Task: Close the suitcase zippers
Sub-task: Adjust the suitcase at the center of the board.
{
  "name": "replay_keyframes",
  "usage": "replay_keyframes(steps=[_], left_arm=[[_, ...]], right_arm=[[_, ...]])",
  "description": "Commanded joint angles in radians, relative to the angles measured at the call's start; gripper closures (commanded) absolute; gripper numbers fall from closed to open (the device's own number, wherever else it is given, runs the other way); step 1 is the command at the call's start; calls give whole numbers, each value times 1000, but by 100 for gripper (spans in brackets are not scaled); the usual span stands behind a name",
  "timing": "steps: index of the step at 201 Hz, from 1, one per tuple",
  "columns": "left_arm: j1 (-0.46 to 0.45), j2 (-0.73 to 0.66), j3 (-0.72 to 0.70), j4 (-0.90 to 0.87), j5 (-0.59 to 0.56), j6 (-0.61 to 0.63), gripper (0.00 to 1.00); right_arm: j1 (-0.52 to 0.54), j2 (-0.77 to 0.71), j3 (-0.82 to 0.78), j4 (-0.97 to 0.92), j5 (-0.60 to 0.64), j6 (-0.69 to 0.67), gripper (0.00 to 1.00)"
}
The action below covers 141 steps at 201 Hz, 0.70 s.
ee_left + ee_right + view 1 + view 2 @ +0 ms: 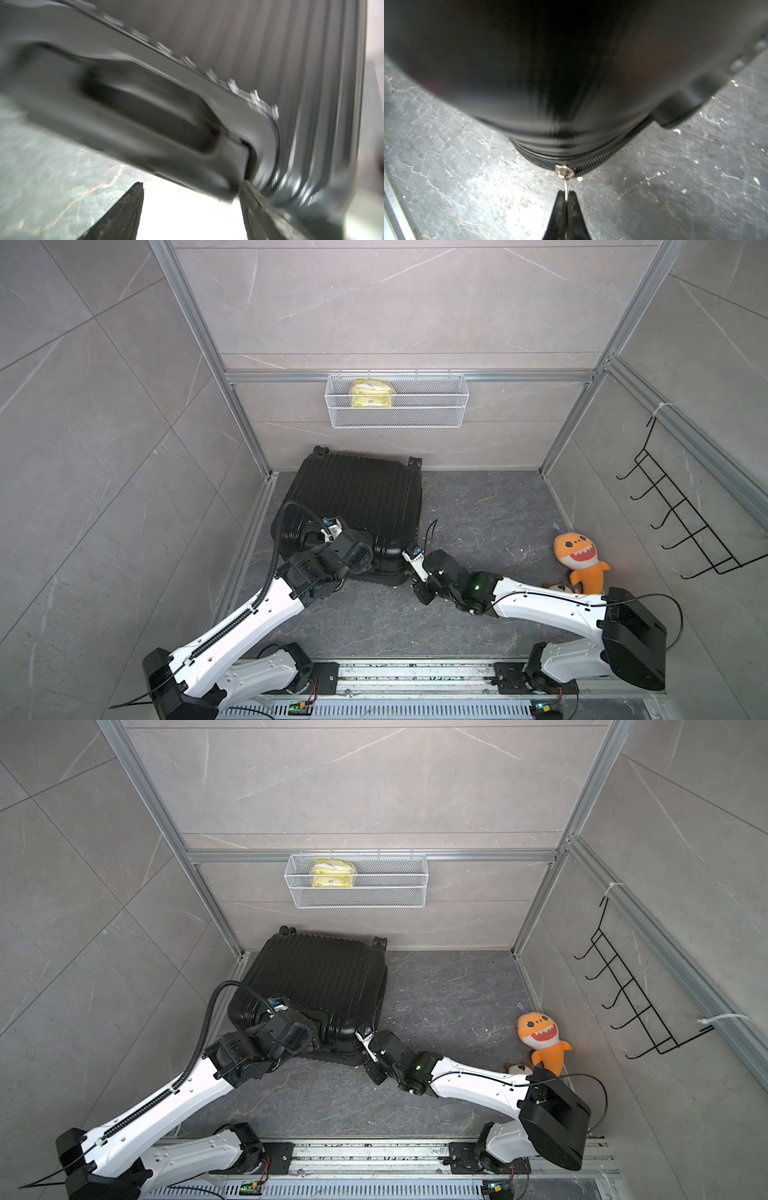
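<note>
The black ribbed suitcase [357, 497] [320, 973] lies flat on the floor at the back left, its shells together. My left gripper [193, 184] is open at the middle of its near side, beside the moulded handle [145, 116]. One fingertip [246, 187] touches the shell by the handle's end. In the top views the left wrist [351, 549] hides those fingers. My right gripper [566, 193] is shut on the silvery pull tab [566, 186] of the zipper [602, 158], low at the case's near right corner [401, 572]. The zip band runs off on both sides of the slider [564, 172].
A white wire basket [432, 412] holding a yellow packet hangs on the back wall. An orange plush shark [579, 558] leans at the right wall, with a small brown plush beside it. A black hook rack [681, 510] is on the right wall. A metal rail [415, 674] runs along the front.
</note>
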Motion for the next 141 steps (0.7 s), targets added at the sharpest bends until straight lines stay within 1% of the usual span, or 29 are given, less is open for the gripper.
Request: replay_keyframes(steps=[1, 10, 25, 37, 48, 56, 73, 90, 123, 141], left_arm=[[7, -10, 99, -103, -159, -226, 22], [7, -17, 113, -106, -171, -259, 20], [7, -27, 124, -172, -232, -419, 15], [16, -26, 124, -209, -267, -510, 16], [39, -17, 131, -242, -263, -574, 18], [69, -6, 137, -250, -235, -583, 19], [154, 27, 159, -270, -125, -576, 20], [221, 54, 163, -249, -23, -538, 20], [270, 77, 140, -185, 61, -502, 21], [284, 107, 140, -181, 109, -500, 22]], right_arm=[[22, 24, 51, 27, 29, 15, 100], [26, 32, 56, 27, 36, 14, 100], [30, 35, 59, 30, 46, 21, 100], [32, 35, 60, 32, 49, 22, 100], [34, 36, 61, 30, 48, 22, 100], [35, 37, 62, 29, 51, 22, 100], [38, 37, 61, 25, 55, 22, 100], [39, 33, 60, 22, 60, 22, 100], [42, 31, 58, 19, 69, 26, 100], [45, 32, 59, 18, 72, 24, 100]])
